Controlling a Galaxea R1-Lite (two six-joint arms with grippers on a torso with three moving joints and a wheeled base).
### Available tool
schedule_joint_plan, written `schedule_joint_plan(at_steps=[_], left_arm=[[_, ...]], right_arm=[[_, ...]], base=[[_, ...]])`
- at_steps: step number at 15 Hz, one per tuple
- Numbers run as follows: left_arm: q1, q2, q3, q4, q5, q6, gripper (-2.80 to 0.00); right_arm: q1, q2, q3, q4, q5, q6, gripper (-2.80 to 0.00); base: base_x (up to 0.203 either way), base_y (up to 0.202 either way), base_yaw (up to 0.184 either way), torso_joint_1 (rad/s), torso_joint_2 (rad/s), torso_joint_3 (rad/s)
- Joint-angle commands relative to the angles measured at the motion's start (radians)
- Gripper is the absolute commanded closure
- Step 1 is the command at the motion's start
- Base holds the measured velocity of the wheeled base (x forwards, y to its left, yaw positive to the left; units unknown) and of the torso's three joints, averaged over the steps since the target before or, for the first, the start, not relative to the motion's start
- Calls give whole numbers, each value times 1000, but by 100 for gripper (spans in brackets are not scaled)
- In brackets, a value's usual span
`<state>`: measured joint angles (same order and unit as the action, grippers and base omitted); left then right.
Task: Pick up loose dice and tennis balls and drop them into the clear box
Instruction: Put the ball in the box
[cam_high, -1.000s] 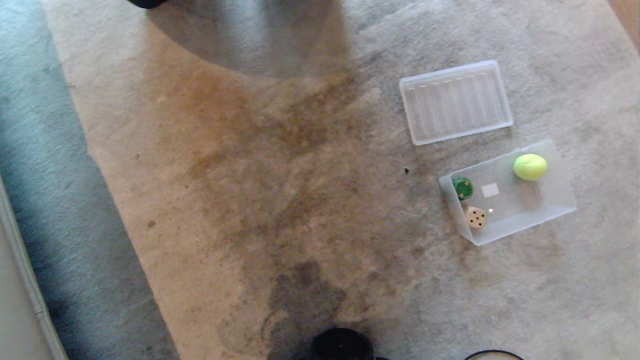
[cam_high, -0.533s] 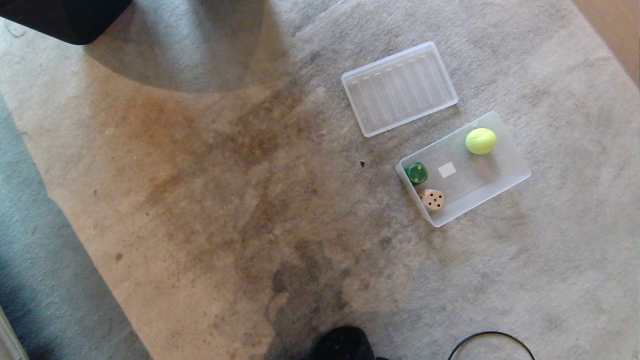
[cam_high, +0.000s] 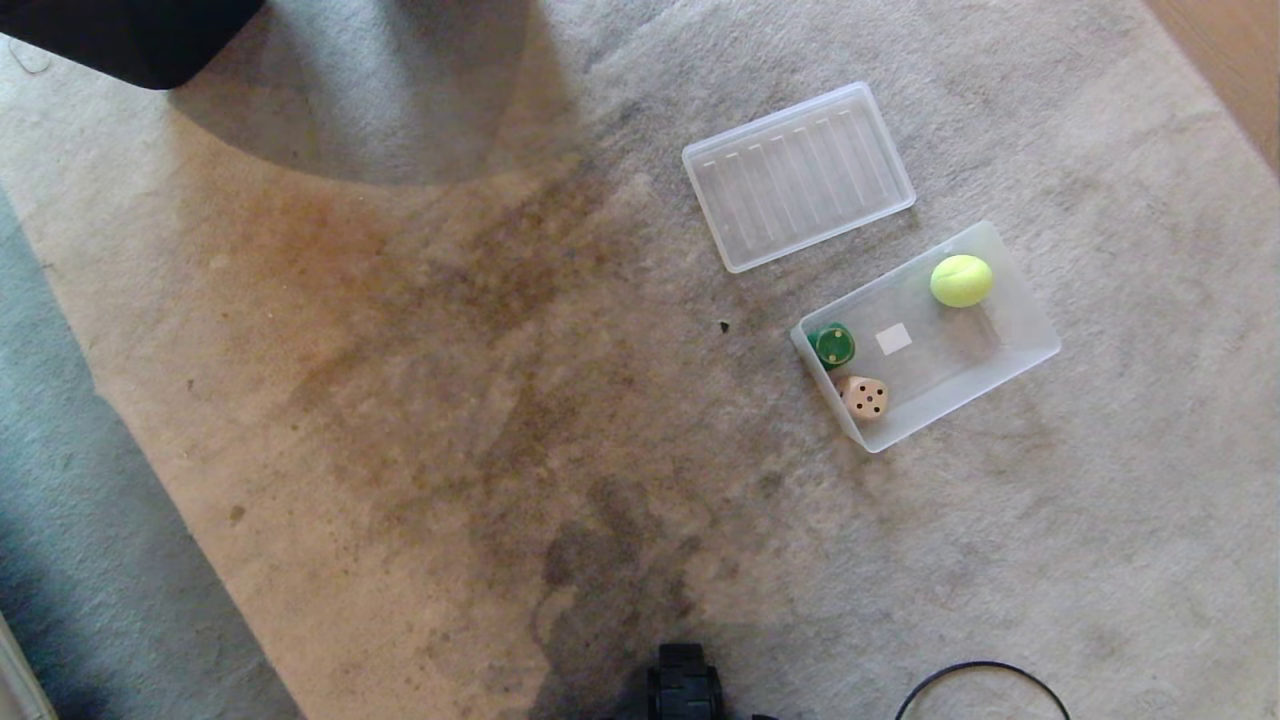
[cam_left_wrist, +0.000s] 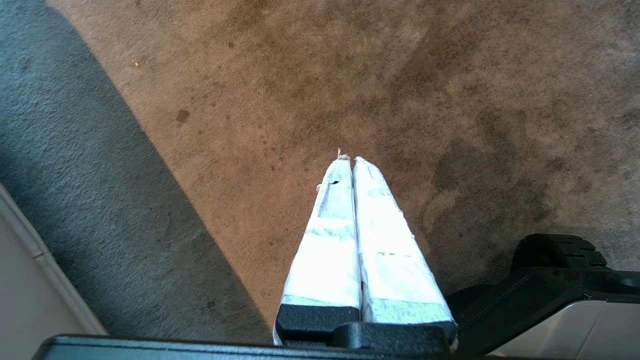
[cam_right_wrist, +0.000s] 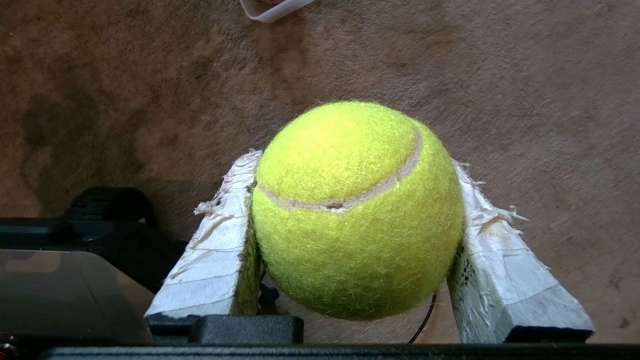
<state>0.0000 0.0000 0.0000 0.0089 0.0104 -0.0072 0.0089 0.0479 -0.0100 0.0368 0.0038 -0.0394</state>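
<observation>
My right end effector (cam_right_wrist: 356, 165) is clamped on a tennis ball (cam_right_wrist: 357, 210), its two white-wrapped fingers (cam_right_wrist: 220, 250) pressing the ball's sides, with the ball's pale seam facing the wrist camera. It hangs above the stained carpet (cam_high: 420, 360), and one corner of the clear box (cam_right_wrist: 272, 9) shows at the far edge of that wrist view, well apart from the held ball. This end effector does not show in the head view.

My left end effector (cam_left_wrist: 348, 160) is closed with nothing between its taped fingers (cam_left_wrist: 330, 240), which lie flat against each other. It hangs over the brown, blotchy part of the carpet, near the edge where a grey-blue rug (cam_left_wrist: 75, 175) begins.

In the head view the clear box (cam_high: 1030, 345) sits on the carpet to my right, turned at an angle. Inside it are a second tennis ball (cam_high: 961, 280) near one far corner, a dark green die (cam_high: 832, 345) against the opposite short wall, and a tan die (cam_high: 865, 397) just beside the green one, showing five pips. A small white square (cam_high: 893, 339) lies on the box floor between the dice and the ball. The flat ribbed lid (cam_high: 798, 176) lies on the carpet just beyond the box, not touching it. A small dark speck (cam_high: 723, 326) sits on the carpet near the box's left corner. A thin black cable loop (cam_high: 985, 670) curves in at the near edge of the view.
</observation>
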Motion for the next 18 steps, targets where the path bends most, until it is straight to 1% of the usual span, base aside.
schedule_joint_plan(at_steps=[1,11,18], left_arm=[[0,0,0,0,0,0,0],[0,0,0,0,0,0,0],[0,0,0,0,0,0,0]], right_arm=[[0,1,1,-5,1,7,0],[0,3,-1,-2,1,10,0],[0,3,-1,-2,1,10,0]], base=[[0,0,0,0,0,0],[0,0,0,1,0,-3],[0,0,0,4,2,-154]])
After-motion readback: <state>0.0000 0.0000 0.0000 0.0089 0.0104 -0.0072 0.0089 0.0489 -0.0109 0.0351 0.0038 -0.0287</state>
